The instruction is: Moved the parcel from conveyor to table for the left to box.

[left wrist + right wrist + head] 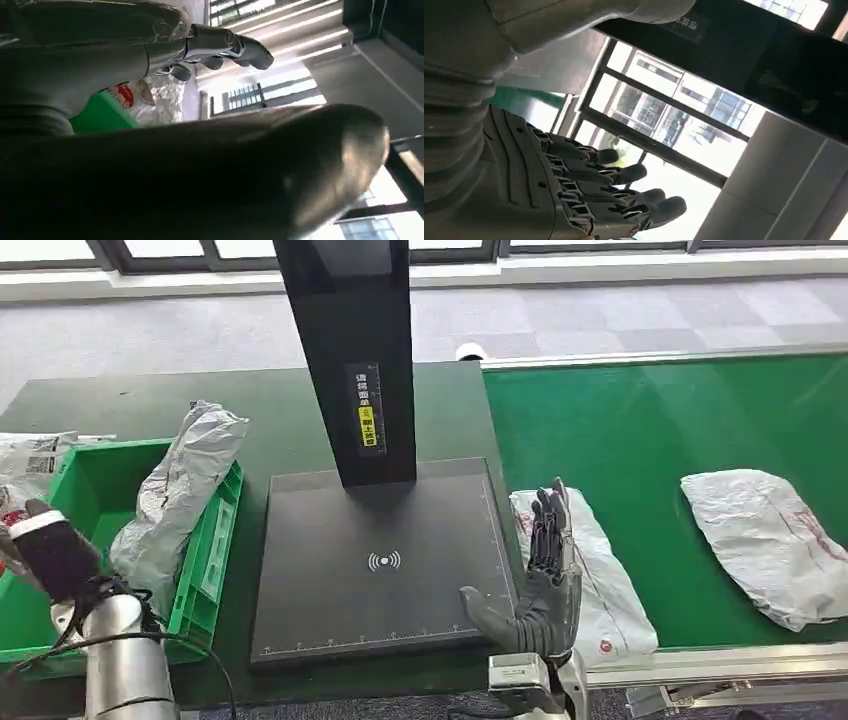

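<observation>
While the right hand hovers empty, fingers straight and apart, the nearest parcel lies on the green conveyor right beside/under it, long axis parallel to fingers.

The crumpled silver-grey plastic parcel at 9 o'clock looks thin, wrinkled and faintly shiny, lying over the rim of the smooth, glossy green plastic crate. The flat black scanner plate is matt and even. At 3 o'clock, the green conveyor belt looks smooth and slightly shiny. The right robot hand is dull grey plastic, ribbed.
</observation>
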`<action>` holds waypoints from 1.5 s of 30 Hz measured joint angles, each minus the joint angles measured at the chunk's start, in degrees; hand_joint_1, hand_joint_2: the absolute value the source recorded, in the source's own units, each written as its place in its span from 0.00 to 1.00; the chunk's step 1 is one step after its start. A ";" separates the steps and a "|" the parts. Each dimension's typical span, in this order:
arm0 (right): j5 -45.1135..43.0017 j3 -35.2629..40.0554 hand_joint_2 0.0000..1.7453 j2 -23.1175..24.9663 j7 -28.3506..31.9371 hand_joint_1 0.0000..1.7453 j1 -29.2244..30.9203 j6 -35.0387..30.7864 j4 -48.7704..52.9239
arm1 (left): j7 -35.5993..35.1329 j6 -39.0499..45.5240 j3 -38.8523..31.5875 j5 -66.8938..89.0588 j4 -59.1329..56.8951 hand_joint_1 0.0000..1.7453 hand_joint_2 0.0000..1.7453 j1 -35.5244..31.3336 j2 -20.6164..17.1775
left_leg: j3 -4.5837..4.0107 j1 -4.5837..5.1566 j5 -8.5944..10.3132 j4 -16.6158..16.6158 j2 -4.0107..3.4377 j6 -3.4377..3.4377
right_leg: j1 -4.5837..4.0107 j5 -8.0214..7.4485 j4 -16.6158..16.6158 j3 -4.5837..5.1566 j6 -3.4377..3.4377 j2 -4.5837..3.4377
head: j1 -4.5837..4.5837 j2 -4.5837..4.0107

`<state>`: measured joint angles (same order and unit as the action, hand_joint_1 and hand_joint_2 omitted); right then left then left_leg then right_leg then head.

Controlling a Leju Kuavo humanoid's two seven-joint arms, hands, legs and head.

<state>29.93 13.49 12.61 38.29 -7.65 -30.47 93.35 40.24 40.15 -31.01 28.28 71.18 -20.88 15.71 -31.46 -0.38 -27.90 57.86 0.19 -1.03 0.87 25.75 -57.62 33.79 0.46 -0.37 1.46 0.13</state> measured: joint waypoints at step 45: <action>53.74 -30.23 1.00 -18.34 -38.18 0.00 8.63 7.26 -30.56 | -0.04 -18.05 51.58 -16.54 14.98 0.00 0.00 20.95 -4.76 | 0.04 0.16 -0.25 0.06 -0.04 0.33 | 0.15 0.07 0.10 -0.10 0.24 0.09 | 0.02 0.00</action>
<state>83.66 -16.74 -5.73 0.12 0.98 -23.21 62.79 40.19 22.10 20.57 11.74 86.16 0.07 10.95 -31.42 -0.22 -28.15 57.91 0.15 -0.70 1.02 25.82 -57.51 33.69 0.70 -0.28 1.49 0.13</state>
